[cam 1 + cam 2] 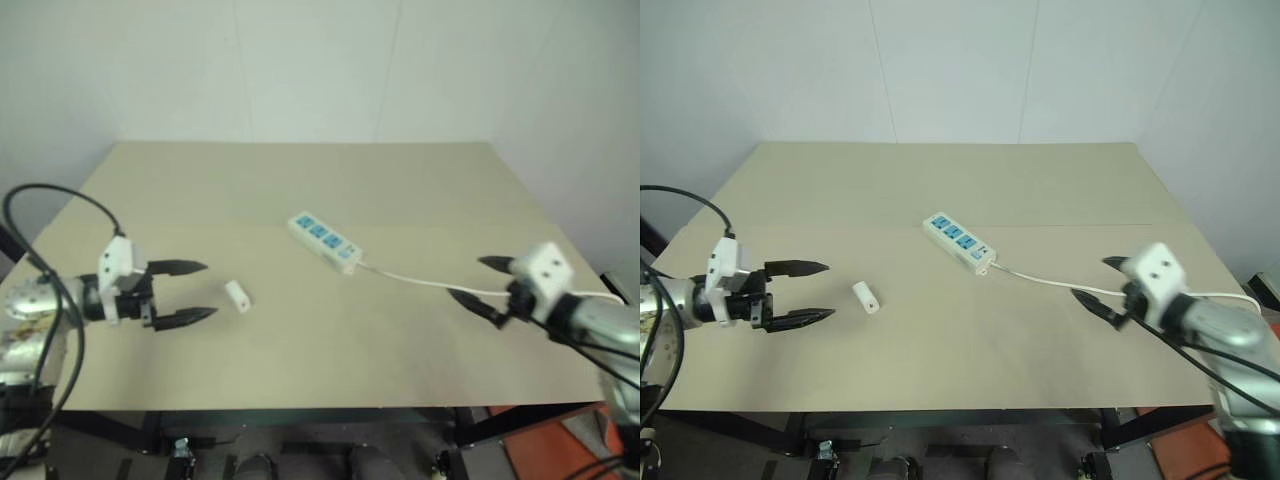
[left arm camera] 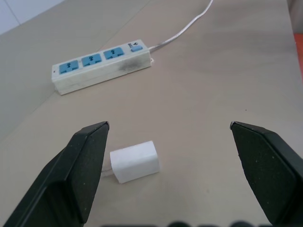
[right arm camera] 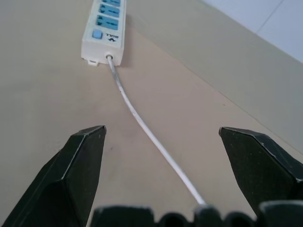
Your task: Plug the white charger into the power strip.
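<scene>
My left gripper (image 1: 200, 292), jaws released and empty, sits lower left just beside the charger (image 1: 237, 296), which lies on the desk (image 1: 400, 190) lower left of the centre strip (image 1: 324, 240), long axis diagonal; right gripper (image 1: 478, 283) released, well apart.

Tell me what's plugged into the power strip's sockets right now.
Nothing: the power strip shows three blue socket faces, all bare. The white charger lies on the table apart from it. The strip's underside is hidden.

Soft even light, faint shadows, slight blur
</scene>
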Tool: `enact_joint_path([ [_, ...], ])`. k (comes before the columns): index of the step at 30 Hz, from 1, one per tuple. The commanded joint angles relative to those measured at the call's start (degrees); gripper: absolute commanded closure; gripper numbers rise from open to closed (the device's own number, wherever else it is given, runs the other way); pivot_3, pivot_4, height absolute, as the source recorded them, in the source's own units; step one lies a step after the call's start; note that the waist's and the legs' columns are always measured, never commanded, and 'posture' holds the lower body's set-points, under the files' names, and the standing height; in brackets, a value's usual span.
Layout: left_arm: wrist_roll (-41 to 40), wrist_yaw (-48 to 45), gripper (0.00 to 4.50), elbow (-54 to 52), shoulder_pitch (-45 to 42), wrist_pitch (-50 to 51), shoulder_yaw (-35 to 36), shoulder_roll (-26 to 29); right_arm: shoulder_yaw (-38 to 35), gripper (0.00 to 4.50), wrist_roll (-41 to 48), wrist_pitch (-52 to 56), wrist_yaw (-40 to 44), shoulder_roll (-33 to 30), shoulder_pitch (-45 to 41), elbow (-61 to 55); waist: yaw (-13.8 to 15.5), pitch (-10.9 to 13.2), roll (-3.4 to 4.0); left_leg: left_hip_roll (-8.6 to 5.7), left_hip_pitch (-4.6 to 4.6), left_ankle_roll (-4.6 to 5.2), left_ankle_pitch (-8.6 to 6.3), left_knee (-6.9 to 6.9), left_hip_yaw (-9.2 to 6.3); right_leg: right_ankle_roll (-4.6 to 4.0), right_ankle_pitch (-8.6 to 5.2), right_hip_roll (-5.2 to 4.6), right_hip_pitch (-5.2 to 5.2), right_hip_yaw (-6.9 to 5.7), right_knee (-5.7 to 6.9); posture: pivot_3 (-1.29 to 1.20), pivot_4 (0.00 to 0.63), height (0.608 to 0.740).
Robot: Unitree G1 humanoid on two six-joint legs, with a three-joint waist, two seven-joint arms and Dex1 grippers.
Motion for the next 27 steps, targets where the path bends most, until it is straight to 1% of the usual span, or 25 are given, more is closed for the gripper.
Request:
enact_joint_path([
  [1, 0.71, 1.68, 0.03, -1.79, -2.66, 0.97, -0.89, -0.13, 7.05, 0.00, -3.66, -1.32, -1.13, 4.40, -9.54, 10.14, -0.01, 0.00, 0.00, 0.00, -0.02, 0.00, 0.00, -0.01, -0.01, 0.00, 0.00, 0.00, -0.01, -0.01, 0.00, 0.00, 0.150, 0.740],
  [5, 2.47, 2.66, 0.03, -4.39, -3.56, 2.16, -2.20, 1.51, 12.66, 0.00, -7.20, -5.99, -0.39, 9.26, -18.83, 23.58, 0.22, 0.02, 0.00, -0.05, -0.20, 0.01, 0.00, -0.03, -0.07, -0.04, 0.02, 0.00, -0.11, -0.01, 0.00, 0.00, 0.150, 0.740],
  [7, 3.39, 3.23, 0.03, -6.31, -3.26, 3.18, -2.33, 2.88, 14.42, 0.00, -8.30, -7.88, -0.43, 11.84, -23.23, 30.43, 0.30, 0.02, 0.00, -0.07, -0.26, 0.02, -0.08, -0.01, -0.08, -0.30, 0.18, -0.01, -0.12, -0.01, -0.03, 0.00, 0.150, 0.740],
  [12, 3.91, 4.52, 0.03, -10.51, -1.23, 5.04, -1.18, 5.28, 16.79, 0.00, -10.81, -11.58, 1.24, 15.14, -30.07, 42.92, 0.49, 0.03, 0.01, -0.07, -0.28, 0.04, -0.14, -0.02, -0.09, -0.34, 0.20, -0.02, -0.13, -0.02, -0.07, 0.00, 0.150, 0.740],
  [15, 3.48, 4.57, 0.00, -11.72, 0.47, 5.64, -0.15, 6.22, 18.31, 0.59, -11.44, -11.85, 4.70, 15.68, -31.99, 46.52, 0.40, 0.03, 0.01, -0.07, -0.26, 0.04, -0.14, -0.01, -0.09, -0.35, 0.20, -0.02, -0.11, -0.03, -0.03, 0.00, 0.150, 0.740],
  [22, 4.17, 5.05, 0.00, -11.81, 2.02, 4.92, -0.17, 6.32, 19.77, 3.14, -14.09, -13.96, 5.16, 17.24, -33.94, 51.35, -0.24, 0.03, 0.02, -0.05, -0.14, 0.04, -0.13, 0.04, -0.10, -0.28, 0.16, -0.01, -0.05, -0.04, 0.01, 0.00, 0.150, 0.740],
  [23, 4.19, 5.07, 0.00, -11.76, 1.94, 4.88, -0.30, 6.24, 19.82, 3.43, -14.34, -14.47, 5.16, 17.35, -34.10, 51.70, -0.33, 0.03, 0.02, -0.06, -0.13, 0.04, -0.13, 0.05, -0.11, -0.27, 0.15, -0.01, -0.03, -0.05, 0.01, 0.00, 0.150, 0.740],
  [25, 4.30, 4.86, 0.00, -11.50, 1.66, 4.52, -0.63, 6.12, 19.65, 4.22, -14.48, -14.93, 5.10, 17.55, -34.18, 51.60, -0.65, 0.03, 0.02, -0.06, -0.13, 0.04, -0.13, 0.06, -0.11, -0.26, 0.15, -0.01, -0.02, -0.05, 0.02, 0.00, 0.150, 0.740],
  [26, 4.38, 4.81, 0.00, -11.34, 1.41, 4.40, -0.82, 6.03, 19.55, 4.49, -14.50, -15.42, 5.18, 17.47, -33.92, 50.97, -0.82, 0.03, 0.02, -0.06, -0.13, 0.04, -0.13, 0.06, -0.12, -0.27, 0.15, -0.01, -0.01, -0.05, 0.01, 0.00, 0.150, 0.740],
  [27, 4.46, 4.78, 0.00, -11.19, 1.18, 4.31, -0.98, 5.96, 19.37, 4.49, -14.37, -15.59, 5.35, 17.40, -33.62, 50.27, -0.98, 0.03, 0.02, -0.06, -0.14, 0.04, -0.13, 0.06, -0.12, -0.27, 0.15, -0.01, -0.01, -0.05, 0.01, 0.00, 0.150, 0.740],
])
